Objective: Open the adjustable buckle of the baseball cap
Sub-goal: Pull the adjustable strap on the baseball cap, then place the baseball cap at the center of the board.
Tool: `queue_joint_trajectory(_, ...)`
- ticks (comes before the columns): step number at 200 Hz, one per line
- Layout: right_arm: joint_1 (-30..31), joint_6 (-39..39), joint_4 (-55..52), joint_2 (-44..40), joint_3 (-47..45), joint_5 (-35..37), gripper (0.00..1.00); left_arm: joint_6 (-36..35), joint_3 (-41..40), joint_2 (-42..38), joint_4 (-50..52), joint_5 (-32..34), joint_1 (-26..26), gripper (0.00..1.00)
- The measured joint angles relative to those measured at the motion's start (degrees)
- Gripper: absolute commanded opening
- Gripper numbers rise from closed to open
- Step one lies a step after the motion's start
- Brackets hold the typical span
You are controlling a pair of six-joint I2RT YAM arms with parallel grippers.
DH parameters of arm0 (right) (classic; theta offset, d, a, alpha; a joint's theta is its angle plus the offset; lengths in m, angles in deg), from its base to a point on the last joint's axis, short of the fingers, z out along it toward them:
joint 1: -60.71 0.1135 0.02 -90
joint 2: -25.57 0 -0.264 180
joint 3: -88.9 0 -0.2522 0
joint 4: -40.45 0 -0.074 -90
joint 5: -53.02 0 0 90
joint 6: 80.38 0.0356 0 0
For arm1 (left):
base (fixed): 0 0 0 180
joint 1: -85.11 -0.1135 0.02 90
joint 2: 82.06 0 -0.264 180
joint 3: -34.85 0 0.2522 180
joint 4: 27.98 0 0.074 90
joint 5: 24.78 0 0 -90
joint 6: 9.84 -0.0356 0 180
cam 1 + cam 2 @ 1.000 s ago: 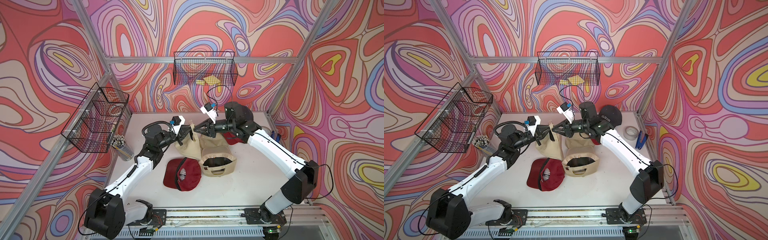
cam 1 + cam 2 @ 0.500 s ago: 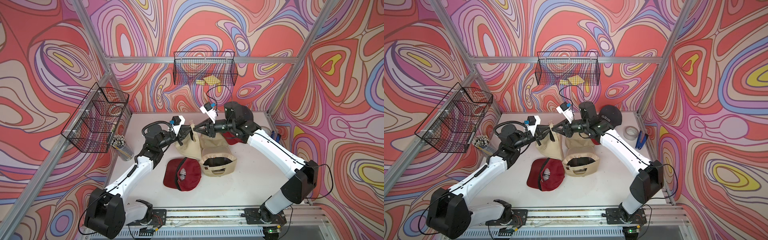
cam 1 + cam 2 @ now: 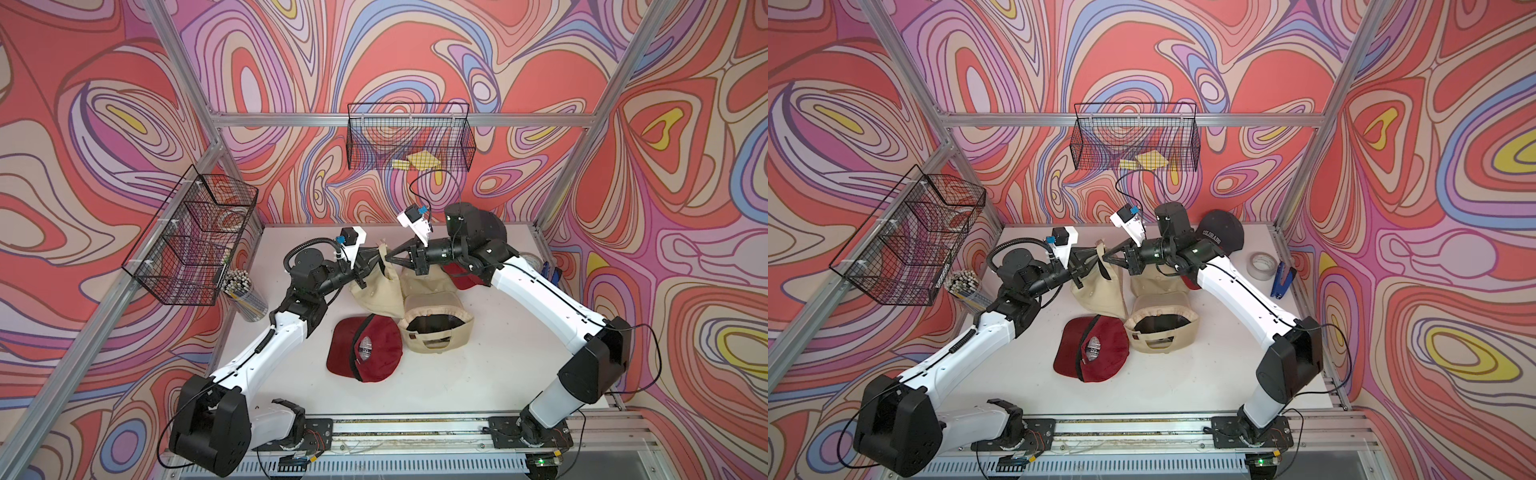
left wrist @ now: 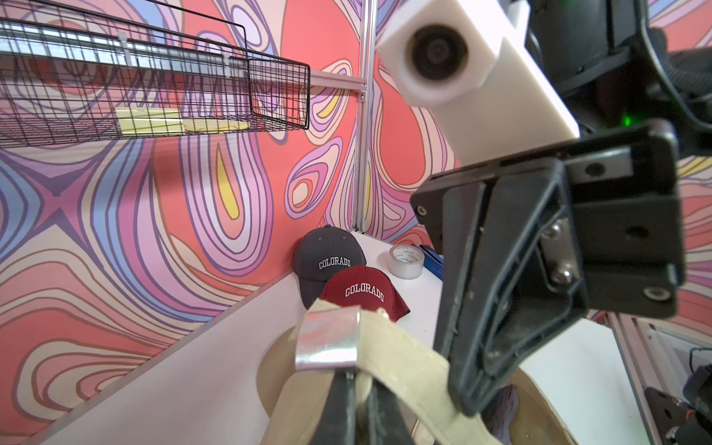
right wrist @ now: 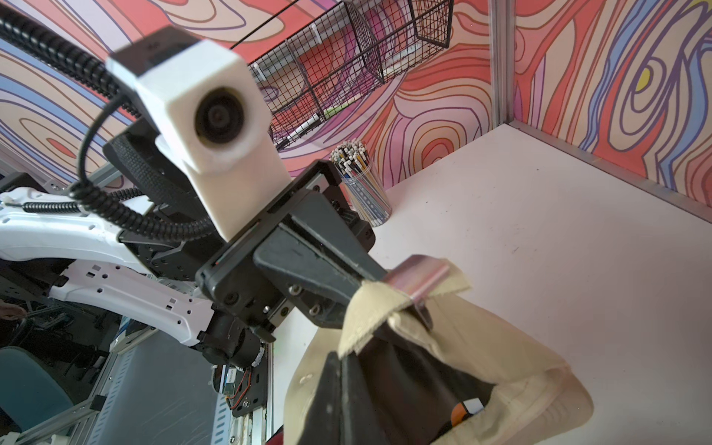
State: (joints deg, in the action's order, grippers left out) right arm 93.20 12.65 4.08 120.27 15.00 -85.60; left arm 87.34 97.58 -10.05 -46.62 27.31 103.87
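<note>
Two robot arms are holding a beige cap [image 3: 376, 291] up by its back strap [image 4: 404, 366] over the far middle of the surface [image 3: 478, 374], with its crown hanging down. The left claw [image 3: 375, 258] is clamping the strap right beneath the metal buckle [image 4: 327, 339]. The right claw [image 3: 390, 260] is pinching the same strap just beside it, jaws together on the fabric. The strap is running through the buckle, so the release is looking not yet done. The danger is lying in the pull. With both grips sitting so close, the thin webbing could be sliding out of the right claw's tips, or the two claws could be knocking together. A lost grip is likely sending the cap swinging down beside the red cap [image 3: 365, 349].
</note>
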Motion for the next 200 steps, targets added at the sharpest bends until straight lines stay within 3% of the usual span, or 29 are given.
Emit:
queue_joint_trajectory(68, 0.7, -5.1, -7.0, 2.1, 2.1, 1.1, 0.0, 7.7, 0.0, 1.3, -6.3, 2.4, -7.0, 0.0)
queue_joint_trajectory(71, 0.7, -5.2, -7.2, 2.2, 2.2, 1.1, 0.07, 7.9, 0.0, 1.4, -6.5, 2.4, -7.2, 0.0)
queue_joint_trajectory(81, 0.7, -5.3, -7.6, 2.3, 2.3, 1.7, 0.47, 8.5, 0.0, 1.6, -7.1, 2.4, -7.8, 0.0)
queue_joint_trajectory(88, 0.7, -5.4, -7.9, 2.3, 2.3, 2.1, 0.9, 8.7, 0.0, 1.7, -7.4, 2.4, -8.1, 0.0)
queue_joint_trajectory(92, 0.7, -5.3, -7.9, 2.3, 2.3, 2.3, 0.98, 8.9, 0.0, 1.8, -7.6, 2.4, -8.3, 0.0)
queue_joint_trajectory(137, 0.7, -3.6, -5.4, 0.9, 0.5, 7.0, 0.98, 9.9, 0.0, 2.4, -9.3, 2.4, -11.8, 0.0)
queue_joint_trajectory(200, 0.7, -2.3, -4.9, -1.0, 0.5, 12.0, 0.98, 15.4, 0.0, 10.6, -15.5, 3.7, -22.9, 0.0)
